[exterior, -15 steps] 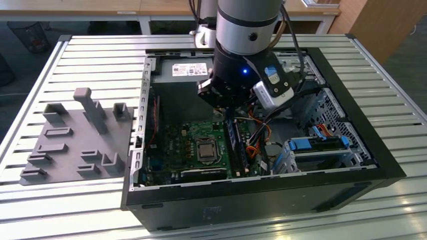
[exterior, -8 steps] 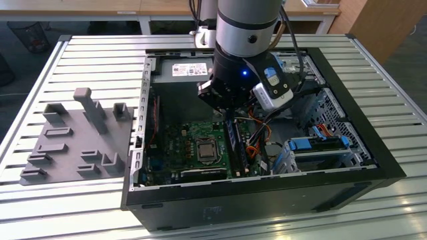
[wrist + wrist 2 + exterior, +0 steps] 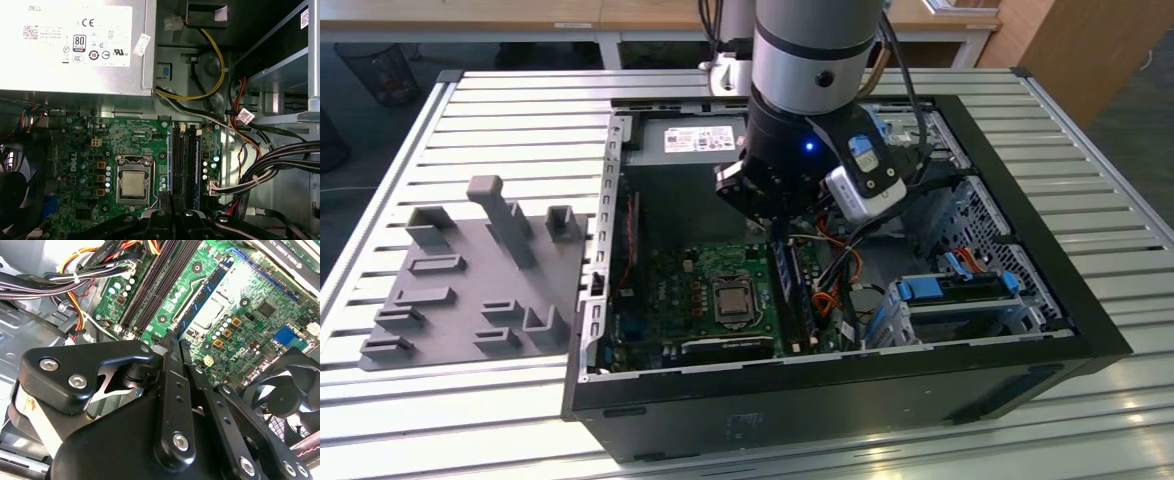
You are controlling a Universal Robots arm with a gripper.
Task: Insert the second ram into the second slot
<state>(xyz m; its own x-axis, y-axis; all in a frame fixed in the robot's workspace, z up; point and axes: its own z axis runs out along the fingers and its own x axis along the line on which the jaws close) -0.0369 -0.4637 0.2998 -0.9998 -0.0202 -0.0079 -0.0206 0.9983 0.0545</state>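
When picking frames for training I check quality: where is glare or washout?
Exterior view: glare on the table slats. Second wrist view: CPU washed out pale. First wrist view: even light, gripper dark.

Ram slots lie between processor socket and cables on the motherboard.

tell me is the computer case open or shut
Open: the computer case has no panel over its upward side, and the motherboard shows inside it in the exterior view.
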